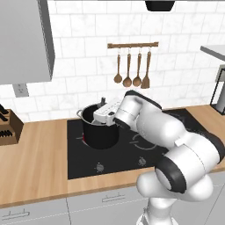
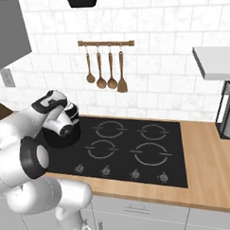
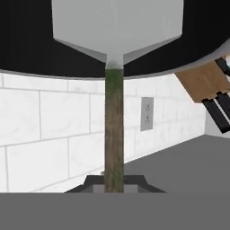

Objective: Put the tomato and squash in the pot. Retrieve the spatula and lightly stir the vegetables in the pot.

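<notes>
The black pot (image 1: pixel 100 134) stands at the left end of the cooktop (image 1: pixel 132 151); in the right base view the pot (image 2: pixel 65 136) sits half behind my arm. My gripper (image 1: pixel 102 115) hangs over the pot's mouth. In the hand view my gripper (image 3: pixel 114 183) is shut on the brown handle of the spatula (image 3: pixel 117 27), whose light-grey blade lies against the dark inside of the pot (image 3: pixel 27 49). The tomato and the squash are hidden.
Brown wooden spoons and a turner (image 1: pixel 132 70) hang on a wall rail behind the stove. A knife block (image 1: pixel 8 125) stands on the wooden counter at the left. A grey cabinet (image 1: pixel 24 39) hangs above it. A dark appliance (image 1: pixel 218 90) stands at the far right.
</notes>
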